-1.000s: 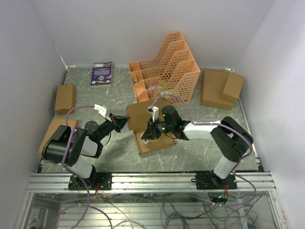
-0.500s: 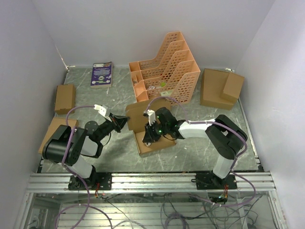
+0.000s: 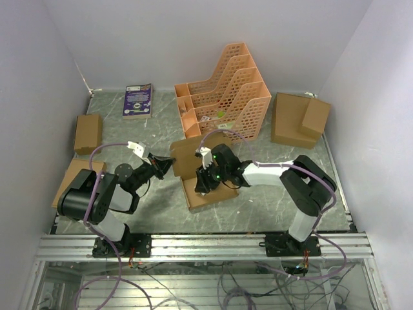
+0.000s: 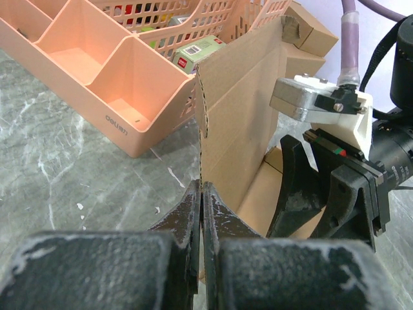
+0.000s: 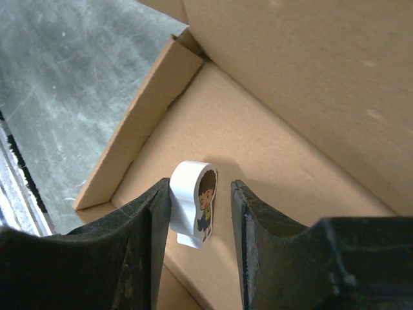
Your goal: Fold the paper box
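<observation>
Lid (image 3: 188, 157) up, right hand (image 5: 200, 187) under it

The box (image 3: 213, 197) sits mid-frame on the surface (image 3: 158, 126) in the top view, with its long axis across the frame. The left hand (image 4: 202, 194), pressed together, pinches the upright lid's left edge. The right hand is spread inside the box around a small white figure (image 5: 192, 206), so it probably blocks the lid from swinging toward the lower edge.

L arm (image 3: 106, 194): we reach low toward centre | L gripper (image 4: 201, 194): we pinch the paper box (image 4: 245, 110) edge, fingers pressed together | R arm (image 3: 277, 174): we stretch leftward | R gripper (image 5: 200, 188): angled down, fingers apart
</observation>
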You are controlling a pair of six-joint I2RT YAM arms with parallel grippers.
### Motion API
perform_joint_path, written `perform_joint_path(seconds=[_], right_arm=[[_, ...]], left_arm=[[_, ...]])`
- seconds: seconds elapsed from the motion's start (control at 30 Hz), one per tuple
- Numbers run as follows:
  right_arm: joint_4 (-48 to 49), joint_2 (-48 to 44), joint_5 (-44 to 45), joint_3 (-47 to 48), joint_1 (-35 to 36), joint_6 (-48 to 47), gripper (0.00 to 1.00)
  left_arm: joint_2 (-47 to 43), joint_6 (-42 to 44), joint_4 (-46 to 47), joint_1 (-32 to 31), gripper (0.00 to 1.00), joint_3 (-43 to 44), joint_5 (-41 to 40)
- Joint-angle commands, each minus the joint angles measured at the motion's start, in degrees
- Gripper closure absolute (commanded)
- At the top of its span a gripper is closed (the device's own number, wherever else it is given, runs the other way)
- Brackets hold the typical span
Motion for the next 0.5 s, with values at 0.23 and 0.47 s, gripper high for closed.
perform_joint_path(seconds=[0.23,0.47], right_arm=[[-3.1,-5.4,3.7,-0.1,-3.0,-3.7,0.57],[-4.0,-6.5,6.6,-0.7,-3.7,-5.2,0.57]], left_arm=[[0.0,1.5,12.8,-0.4,0.93,0.7,0.2],[0.0,1.2,12.8,-0.4,0.93,0.8,0.3]])
